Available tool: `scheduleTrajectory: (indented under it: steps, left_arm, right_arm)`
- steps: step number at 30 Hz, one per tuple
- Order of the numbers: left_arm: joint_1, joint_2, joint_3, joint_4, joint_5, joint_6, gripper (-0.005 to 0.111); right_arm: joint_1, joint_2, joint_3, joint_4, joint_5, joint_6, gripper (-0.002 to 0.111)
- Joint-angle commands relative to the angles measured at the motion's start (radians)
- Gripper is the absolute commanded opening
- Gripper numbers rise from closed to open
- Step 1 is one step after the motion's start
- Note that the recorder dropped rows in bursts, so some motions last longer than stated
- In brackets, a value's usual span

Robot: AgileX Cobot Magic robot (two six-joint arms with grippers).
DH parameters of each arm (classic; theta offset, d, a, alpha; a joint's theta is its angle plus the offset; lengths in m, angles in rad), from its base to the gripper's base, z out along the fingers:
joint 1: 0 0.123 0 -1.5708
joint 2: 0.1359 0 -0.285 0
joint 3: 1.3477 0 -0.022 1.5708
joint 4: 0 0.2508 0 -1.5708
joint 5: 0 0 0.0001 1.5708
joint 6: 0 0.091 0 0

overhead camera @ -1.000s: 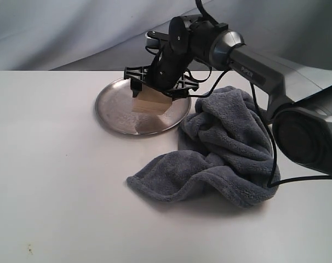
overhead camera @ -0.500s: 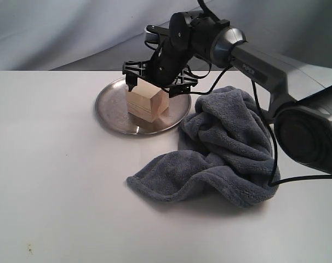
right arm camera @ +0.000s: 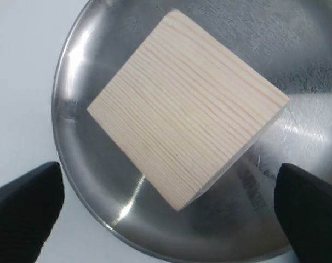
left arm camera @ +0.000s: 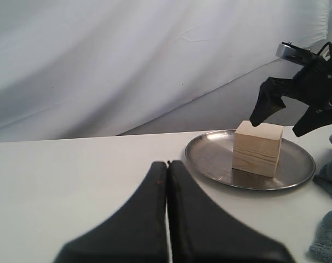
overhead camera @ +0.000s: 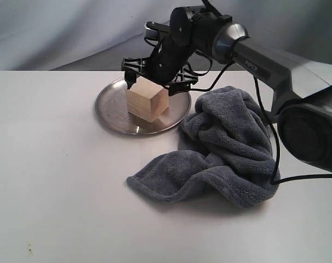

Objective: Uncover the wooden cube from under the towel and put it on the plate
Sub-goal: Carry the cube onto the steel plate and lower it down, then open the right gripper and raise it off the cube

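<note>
Hovering right gripper (overhead camera: 156,81), jaws wide over wooden cube (overhead camera: 147,101) on plate (overhead camera: 111,107), left gripper (left arm camera: 167,164) closed, empty

Resting on round silver metal plate (overhead camera: 112,112) near far edge of white table (overhead camera: 56,192): pale wooden cube (overhead camera: 147,98). Heaped just right of plate, toward right edge, perhaps touching rim: blue-grey fleece towel (overhead camera: 226,148).

You get soft, even light, a faint shadow under the towel (overhead camera: 226,148), glare on the plate (right arm camera: 303,120), your left gripper (left arm camera: 167,167) blurred up close.
</note>
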Motion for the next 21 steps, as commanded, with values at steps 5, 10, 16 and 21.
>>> scheduleTrajectory:
  steps: [5,10,16,21]
  left_arm:
    - [-0.005,-0.004,0.004,-0.002,-0.002,-0.003,0.000]
    - [-0.005,-0.004,0.004,-0.002,-0.002,-0.003,0.000]
    - [-0.005,-0.004,0.004,-0.002,-0.002,-0.003,0.000]
    - [-0.005,-0.004,0.004,-0.002,-0.002,-0.003,0.000]
  right_arm:
    - [0.008,-0.072,-0.008,-0.125,0.235,-0.015,0.060]
    - [0.048,-0.075,-0.004,-0.241,0.267,-0.098,0.017]
    - [0.088,-0.129,0.052,-0.241,0.267,-0.140,0.000]
    - [0.105,-0.200,0.130,-0.245,0.267,-0.148,0.000]
